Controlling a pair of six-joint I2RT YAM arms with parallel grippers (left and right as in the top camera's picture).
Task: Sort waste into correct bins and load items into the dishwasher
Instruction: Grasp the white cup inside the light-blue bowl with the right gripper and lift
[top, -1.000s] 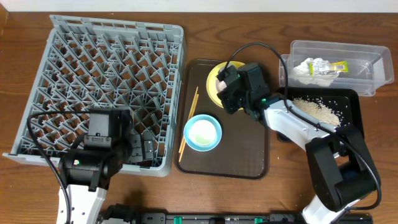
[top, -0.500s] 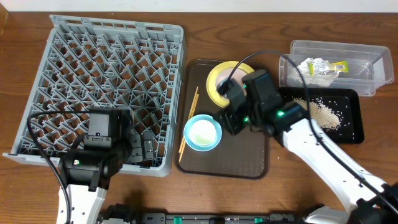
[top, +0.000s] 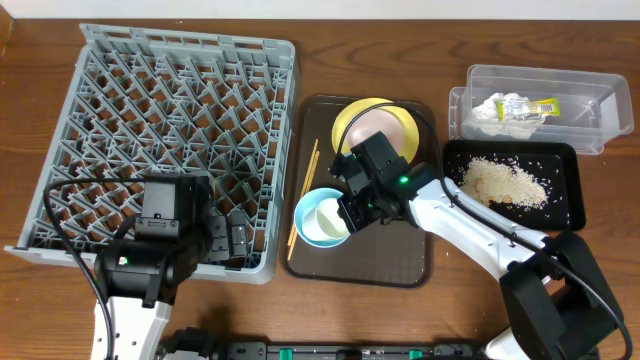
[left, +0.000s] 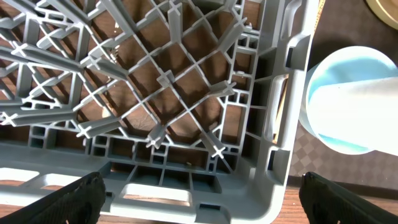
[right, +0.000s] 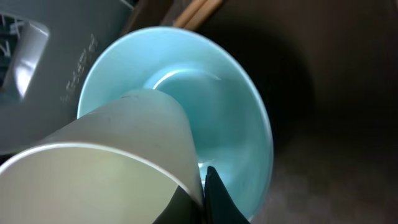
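My right gripper (top: 347, 207) is shut on the rim of the small white cup (top: 325, 218) and holds it tilted over the light blue bowl (top: 302, 212) on the brown tray. In the right wrist view the cup (right: 112, 162) fills the lower left, above the bowl (right: 236, 124), with the jaws (right: 204, 186) pinching its wall. The cream-white bowl (top: 388, 128) sits on the yellow plate (top: 350, 120). Chopsticks (top: 304, 190) lie left of the blue bowl. My left gripper (top: 235, 240) is open and empty at the front right corner of the grey dish rack (top: 170, 120).
The brown tray (top: 400, 250) holds the dishes. The clear tub (top: 580, 105) at the back right holds the crumpled wrapper (top: 515, 108). The black tray (top: 565, 205) holds the rice scraps (top: 505, 182). In the left wrist view the rack wall (left: 186, 186) lies between the fingers and the blue bowl (left: 336, 134) is to the right.
My right gripper has moved from over the yellow plate toward the front left, and has taken hold of the white cup that stood in the blue bowl. The cream-white bowl is now uncovered. The left arm has not moved.
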